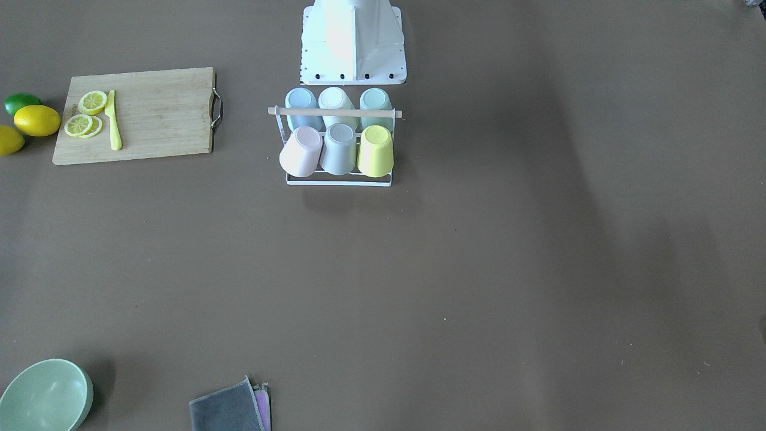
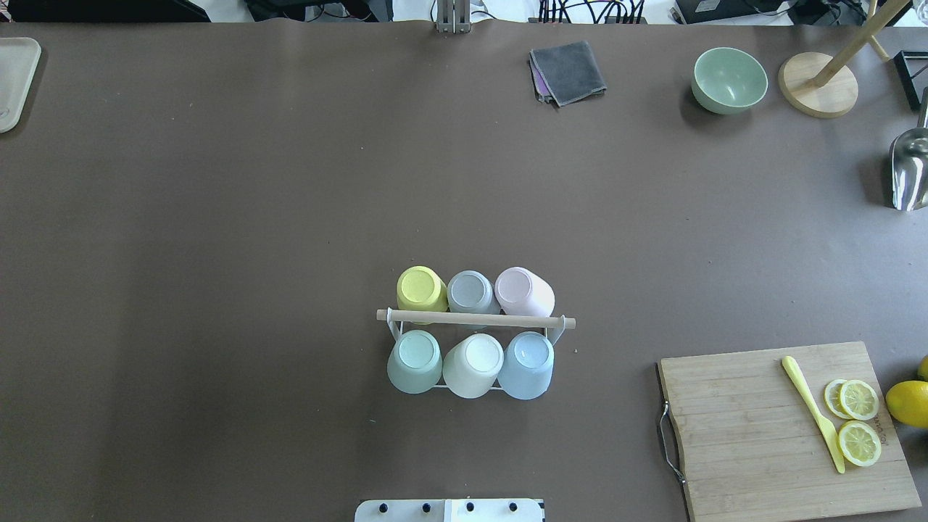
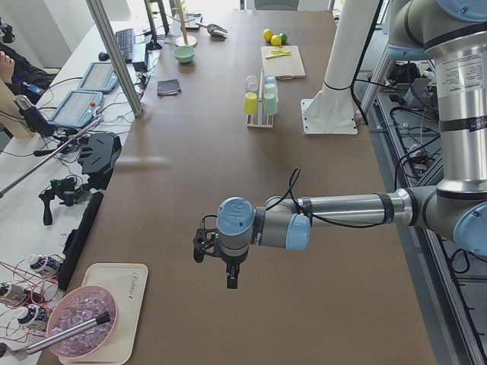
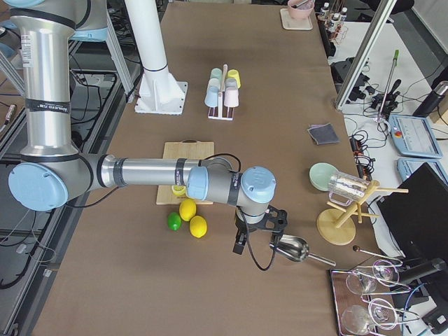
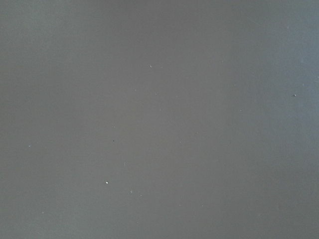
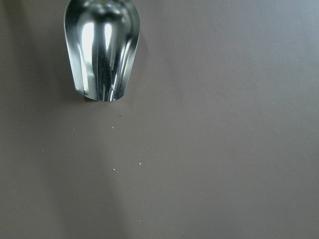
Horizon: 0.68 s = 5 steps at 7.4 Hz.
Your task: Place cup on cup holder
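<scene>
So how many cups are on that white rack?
6, all upside down on the cup holder: yellow cup, grey cup and pink cup in the far row; green cup, cream cup and blue cup nearer the robot.

Nothing can be read for certain. The cutting board point(image 1: 149, 114), on the robot's right side of the table, bears a small dark stamp at its outer short edge, too small to make out. The cream tray point(image 3: 131, 304) at the table's left end carries a cursive word, illegible. Printed labels on the left arm point(image 3: 460, 76) and right arm point(image 4: 43, 77) are too fine.
</scene>
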{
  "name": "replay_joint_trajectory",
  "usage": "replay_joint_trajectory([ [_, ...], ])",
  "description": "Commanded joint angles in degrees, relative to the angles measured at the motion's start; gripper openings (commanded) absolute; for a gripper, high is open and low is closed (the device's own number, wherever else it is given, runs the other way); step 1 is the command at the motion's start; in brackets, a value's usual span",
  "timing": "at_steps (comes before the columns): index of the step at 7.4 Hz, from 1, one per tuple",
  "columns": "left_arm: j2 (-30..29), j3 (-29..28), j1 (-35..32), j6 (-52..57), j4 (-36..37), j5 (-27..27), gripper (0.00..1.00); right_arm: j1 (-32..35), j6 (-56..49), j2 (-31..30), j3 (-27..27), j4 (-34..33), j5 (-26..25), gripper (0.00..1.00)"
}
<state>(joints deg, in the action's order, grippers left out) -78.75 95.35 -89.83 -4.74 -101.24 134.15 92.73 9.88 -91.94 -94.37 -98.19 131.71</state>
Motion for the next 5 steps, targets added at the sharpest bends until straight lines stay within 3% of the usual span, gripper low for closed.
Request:
replay_joint_trajectory([
  [1,-0.1,-2.0,0.0,0.0,-0.3,0.0,0.99,0.0,0.0,0.0,0.0,0.0,0.0,1.0],
  [5,-0.6,-3.4,0.1,0.0,-0.4,-0.1,0.99,0.0,0.1,0.0,-0.2,0.0,0.0,1.0],
])
